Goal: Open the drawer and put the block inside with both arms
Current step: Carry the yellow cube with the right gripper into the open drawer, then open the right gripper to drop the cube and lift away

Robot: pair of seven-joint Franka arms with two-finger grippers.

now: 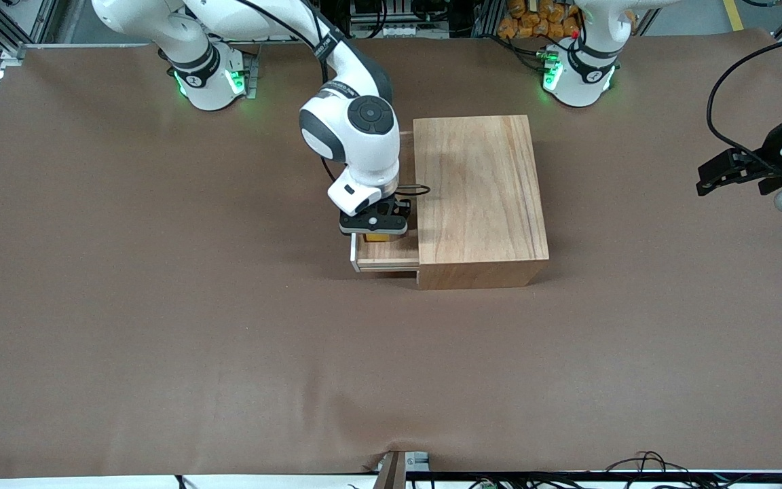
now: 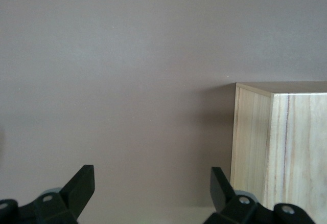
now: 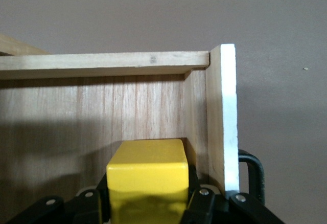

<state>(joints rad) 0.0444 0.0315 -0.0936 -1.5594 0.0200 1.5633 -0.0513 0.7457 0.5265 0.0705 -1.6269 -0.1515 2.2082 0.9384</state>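
Note:
The drawer [image 1: 387,258] stands pulled out of the light-wood box [image 1: 479,197] toward the right arm's end of the table. Its white front panel [image 3: 229,116] and black handle [image 3: 253,170] show in the right wrist view. My right gripper [image 1: 375,234] is down in the open drawer, shut on the yellow block [image 1: 375,237]. The block [image 3: 147,175] sits between the fingers [image 3: 202,203], close to the front panel, over the drawer's wooden floor [image 3: 102,111]. My left gripper [image 1: 706,180] waits open and empty over the table at the left arm's end.
The left wrist view shows the open left gripper [image 2: 152,175] over bare brown table with a corner of the wooden box [image 2: 278,147] beside it. A black cable [image 1: 413,189] from the right arm lies across the box's top edge.

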